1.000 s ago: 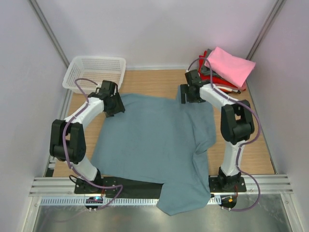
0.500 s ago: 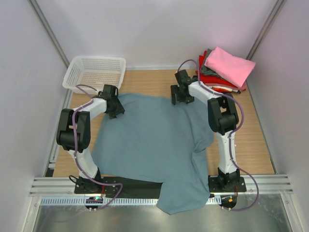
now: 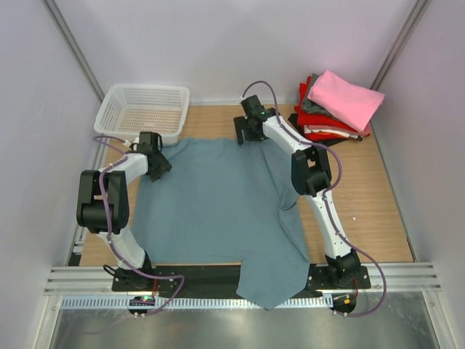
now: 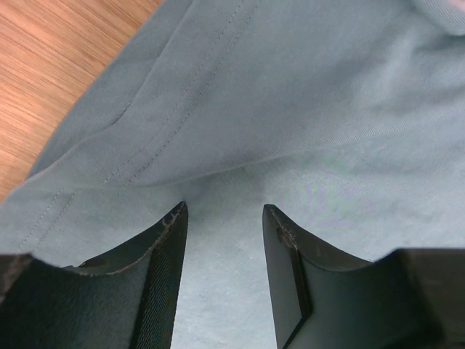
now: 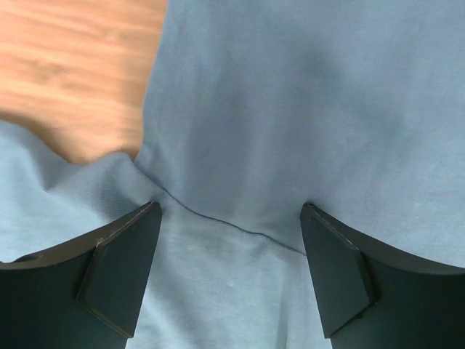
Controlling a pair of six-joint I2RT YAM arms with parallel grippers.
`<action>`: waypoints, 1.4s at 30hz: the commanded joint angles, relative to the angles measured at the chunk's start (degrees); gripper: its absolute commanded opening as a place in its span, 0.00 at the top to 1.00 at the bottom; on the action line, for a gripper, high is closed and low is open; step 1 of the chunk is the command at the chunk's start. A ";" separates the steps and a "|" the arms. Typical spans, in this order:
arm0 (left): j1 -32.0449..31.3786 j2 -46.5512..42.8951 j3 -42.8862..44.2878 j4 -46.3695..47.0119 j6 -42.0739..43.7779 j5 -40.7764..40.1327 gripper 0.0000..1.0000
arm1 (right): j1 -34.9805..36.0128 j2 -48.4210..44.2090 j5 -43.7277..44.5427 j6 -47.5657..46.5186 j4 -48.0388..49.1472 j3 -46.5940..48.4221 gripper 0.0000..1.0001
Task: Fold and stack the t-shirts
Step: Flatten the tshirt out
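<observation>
Okay, top view first: over the last second both your arms have shifted to the left. Your right hand has slid left along the far edge of the teal t-shirt. Your left hand has pulled out to the shirt's far left corner, right beside the white basket. The shirt came along with them: less of it hangs off the near edge now, and its right side has bunched inward into a long fold. My read is you're still spreading and squaring it, so no proper fold is done on this one yet. The folded stack, pink on top, sits at the far right corner, well apart from the teal one.

Left wrist view: your left hand has its fingers fairly narrow but apart, over flat cloth with nothing pinched that I can see. A hemmed edge with double stitching runs diagonally just ahead, with bare wood beyond it at upper left.

Right wrist view: your right hand is spread wide and holds nothing. A seam crosses between the fingers, and the shirt's edge meets wood at upper left. The cloth looks soft, matte and lightly creased, so I'd guess it drags easily but wrinkles.
</observation>
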 commanded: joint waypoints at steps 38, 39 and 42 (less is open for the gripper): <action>-4.39 -45.11 -20.79 -20.98 -3.27 2.42 0.36 | 46.77 -76.17 15.71 53.20 -8.19 -81.92 0.17; -5.09 -44.85 -20.18 -21.33 -3.45 2.25 0.36 | 52.19 -75.99 17.01 54.98 -9.25 -82.19 0.17; -5.19 -44.76 -19.47 -21.95 -3.89 2.42 0.37 | 59.07 -75.20 19.56 61.47 -12.42 -83.51 0.16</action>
